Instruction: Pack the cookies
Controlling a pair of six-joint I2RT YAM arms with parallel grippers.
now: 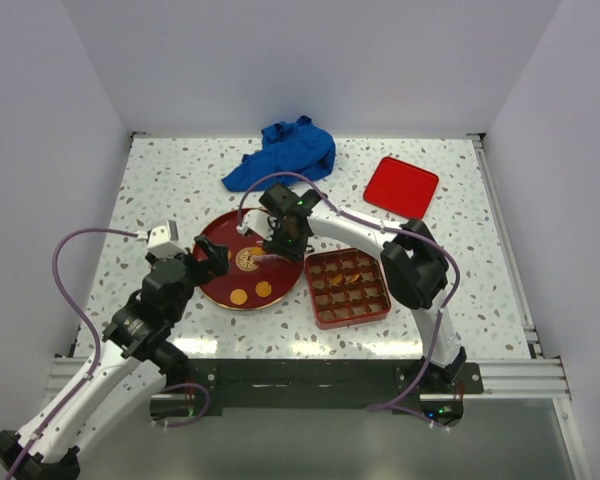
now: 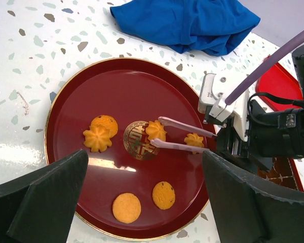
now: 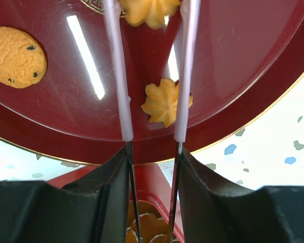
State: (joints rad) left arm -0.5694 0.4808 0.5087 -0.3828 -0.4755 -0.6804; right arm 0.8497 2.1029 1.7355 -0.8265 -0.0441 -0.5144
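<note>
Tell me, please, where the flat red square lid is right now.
In the top view, the flat red square lid lies toward the far right, right of the crumpled blue cloth and beyond the red compartment tray.

Place: robot lab test cell
Walls: plain white panels (image 1: 310, 60) left, far, right
Near edge: left arm (image 1: 140, 320), right arm (image 1: 420, 270) bolted to metal rail (image 1: 510, 378)

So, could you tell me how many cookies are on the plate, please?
6 cookies: two touching at the plate's left; one between the tongs' tips; one just right of it; two near the front rim. Covered edges may hide more.
</note>
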